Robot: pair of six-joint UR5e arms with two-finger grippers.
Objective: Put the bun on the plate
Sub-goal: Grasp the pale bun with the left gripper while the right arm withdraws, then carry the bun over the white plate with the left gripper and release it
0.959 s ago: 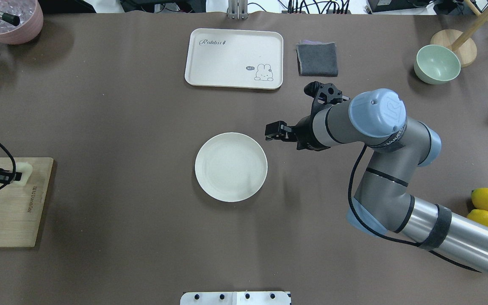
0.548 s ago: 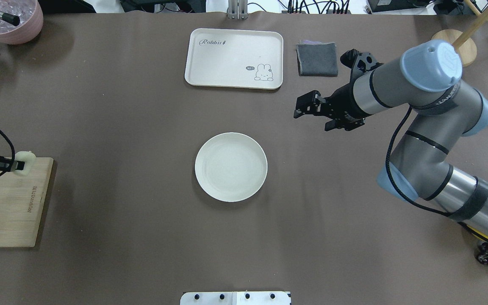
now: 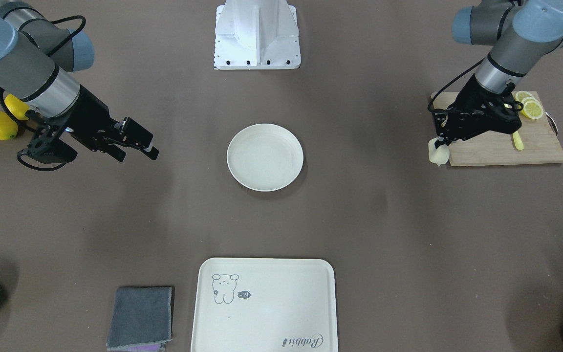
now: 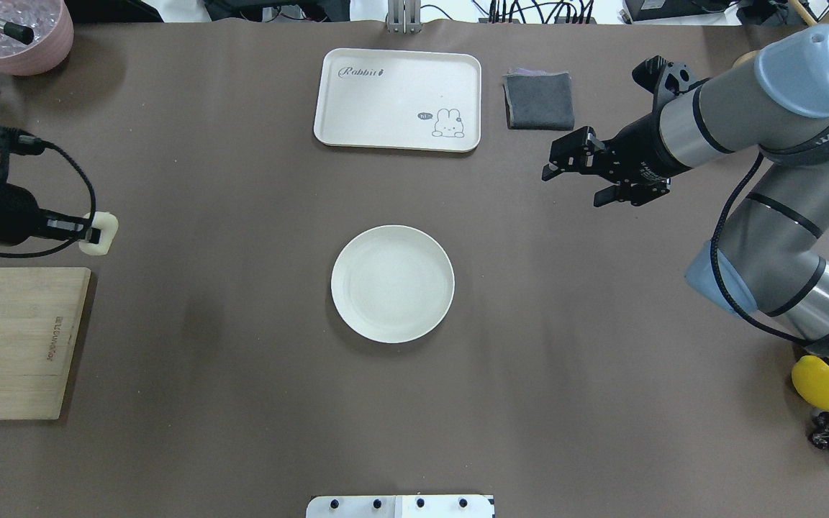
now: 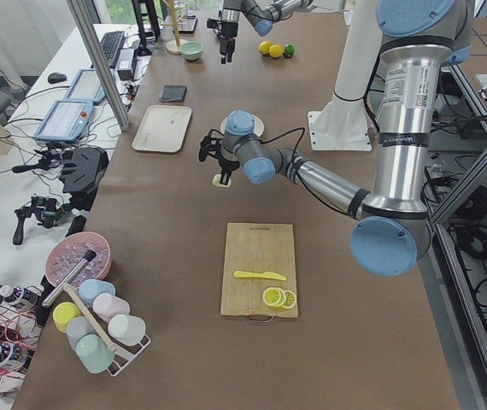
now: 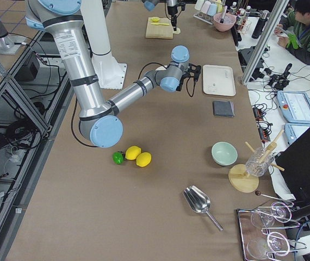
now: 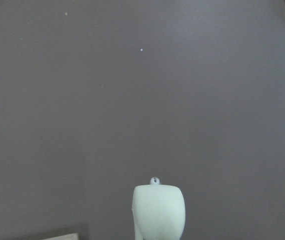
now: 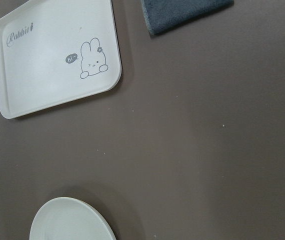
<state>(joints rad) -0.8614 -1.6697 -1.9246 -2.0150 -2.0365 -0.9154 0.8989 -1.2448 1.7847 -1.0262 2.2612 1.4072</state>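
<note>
Bun (image 4: 103, 234) pinched at one end between the fingers of left gripper (image 4: 89, 232), lifted off the surface; it hangs over bare table (image 4: 227, 403) just past the 12 o'clock edge of the cutting board (image 4: 19, 345); clock face taken on the overhead view, 12 o'clock pointing away from the robot base; plate (image 4: 393, 284) lies at roughly 3 o'clock from the bun, a shade toward 4, well apart; plate sits mid-table with nothing on it; bun's long axis appears to hang roughly upright below the fingers in the front-facing and wrist views, exact tilt cannot be told; left arm is the nearer one, since it carries the bun; right gripper (image 4: 571, 188) hovers at about 1 to 2 o'clock from the plate, apart from it, jaws spread, nothing between them; judgement: step in hand is the carry, release not yet done; coming move calls for a sweep toward 3 o'clock, then a descent inside the raised rim; room: brown surface between bun and plate shows nothing standing on it; tray (image 4: 396, 97) and grey cloth (image 4: 539, 101) sit at 12 and 1 o'clock of the plate, off the line of travel; risk: soft bun held by one end may swing or slip, and a low pass could catch the near rim
</note>
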